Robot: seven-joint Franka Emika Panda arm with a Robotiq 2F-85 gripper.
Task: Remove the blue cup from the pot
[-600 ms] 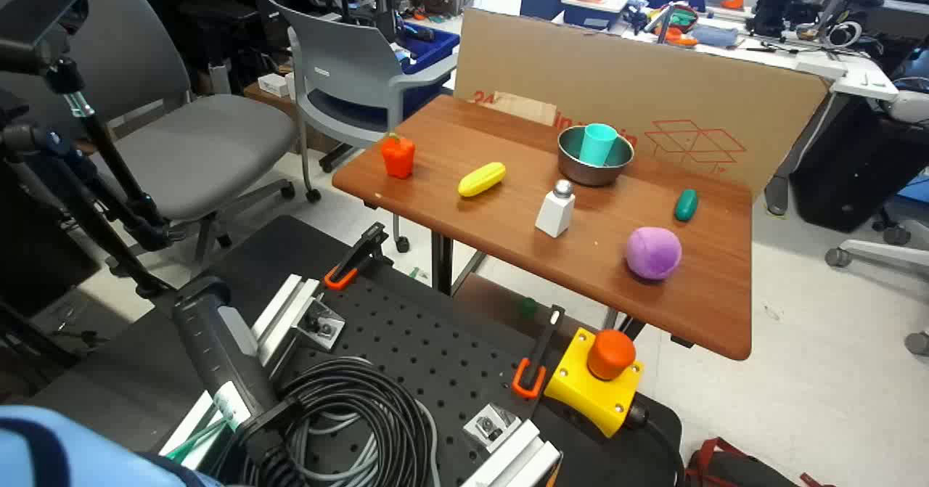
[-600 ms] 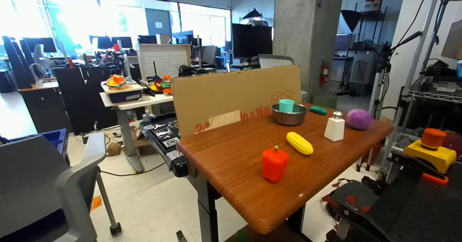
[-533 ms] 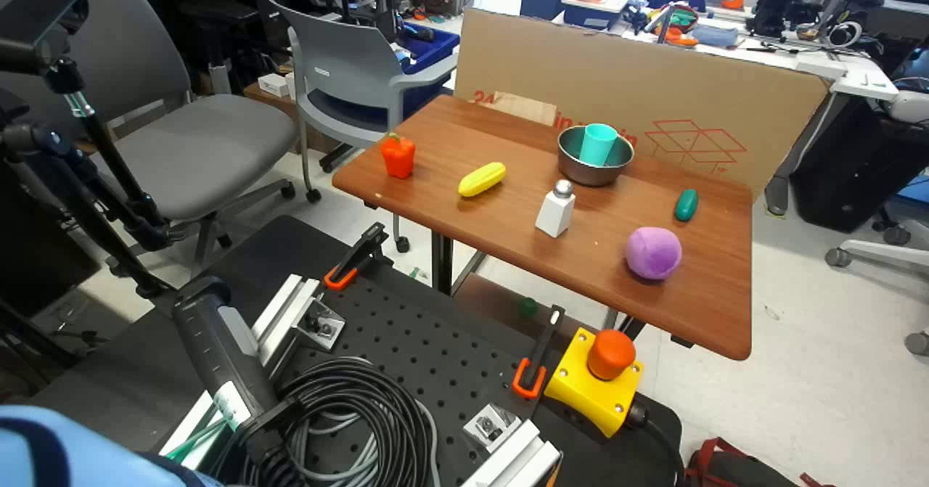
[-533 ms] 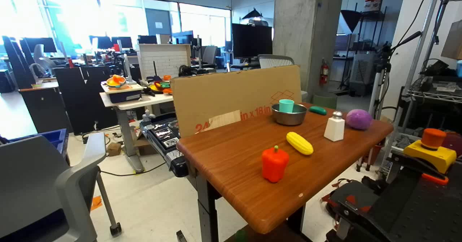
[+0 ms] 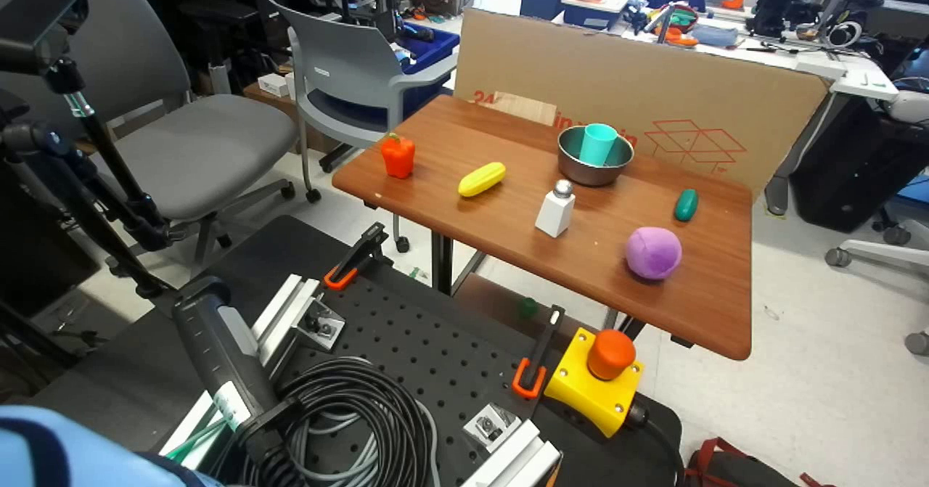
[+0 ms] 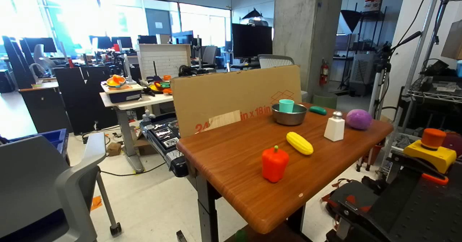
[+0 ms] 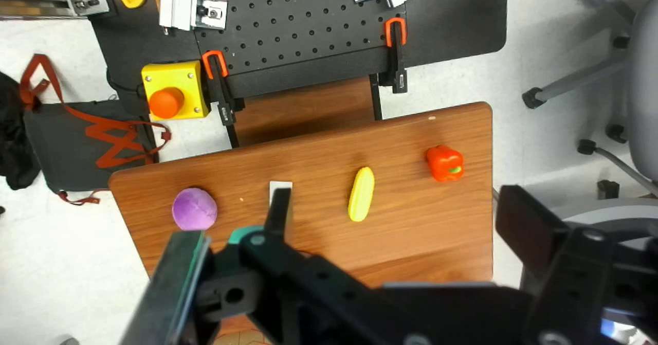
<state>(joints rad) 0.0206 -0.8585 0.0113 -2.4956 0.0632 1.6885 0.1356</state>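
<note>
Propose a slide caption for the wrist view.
Open claw in foreground; purple ball, yellow corn and orange-red pepper on table.

In an exterior view: smooth plastic cup [image 5: 598,144], shiny metal pot [image 5: 591,176], wood-grained counter [image 5: 595,215]; at its four o'clock, matt ball [image 5: 653,253].

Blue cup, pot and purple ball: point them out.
Blue cup [image 5: 596,151], in an exterior view, side wall.
Pot [image 6: 288,119], in an exterior view, outer wall.
Purple ball [image 7: 195,209], in the wrist view, visible middle.

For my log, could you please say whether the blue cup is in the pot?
In: both exterior views show the blue cup inside the pot, top protruding.
</note>
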